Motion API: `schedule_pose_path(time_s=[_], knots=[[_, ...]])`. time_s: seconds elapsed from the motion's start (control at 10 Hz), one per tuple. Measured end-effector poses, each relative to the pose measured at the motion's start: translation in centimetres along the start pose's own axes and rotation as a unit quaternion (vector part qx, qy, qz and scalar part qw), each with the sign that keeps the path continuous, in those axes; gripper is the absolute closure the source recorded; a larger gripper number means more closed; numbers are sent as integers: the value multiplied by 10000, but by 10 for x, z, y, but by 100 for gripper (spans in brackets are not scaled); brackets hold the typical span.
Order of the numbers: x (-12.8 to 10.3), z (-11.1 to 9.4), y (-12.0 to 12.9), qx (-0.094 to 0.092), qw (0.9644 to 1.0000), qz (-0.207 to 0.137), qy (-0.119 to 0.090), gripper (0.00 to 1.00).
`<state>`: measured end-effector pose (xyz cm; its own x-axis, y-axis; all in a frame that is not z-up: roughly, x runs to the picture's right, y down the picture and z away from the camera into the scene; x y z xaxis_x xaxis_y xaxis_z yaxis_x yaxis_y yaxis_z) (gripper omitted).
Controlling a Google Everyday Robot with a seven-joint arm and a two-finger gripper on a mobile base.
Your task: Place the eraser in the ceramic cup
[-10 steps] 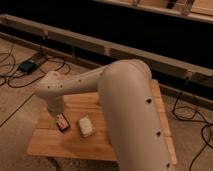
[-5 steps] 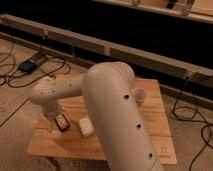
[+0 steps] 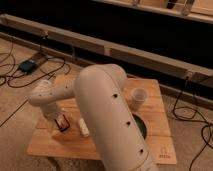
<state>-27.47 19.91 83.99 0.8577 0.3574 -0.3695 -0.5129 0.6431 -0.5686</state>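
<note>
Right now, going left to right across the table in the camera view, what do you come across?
gripper, low over the left end of the table → eraser → pale cream block → ceramic cup

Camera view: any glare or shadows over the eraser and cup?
Camera view: warm, dim light, no glare on the table; cup evenly lit; eraser looks shaded beside the gripper, left in the picture; the arm hides part of the plate.
</note>
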Motion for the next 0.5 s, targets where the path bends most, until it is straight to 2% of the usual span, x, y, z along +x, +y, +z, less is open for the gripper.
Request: schedule_pose_path(time_s=[0.3,0.5], knots=[[-3,5,-3,-32,10000,-26,8,22],[-3,9,-5,-64,10000,-38,33,41]])
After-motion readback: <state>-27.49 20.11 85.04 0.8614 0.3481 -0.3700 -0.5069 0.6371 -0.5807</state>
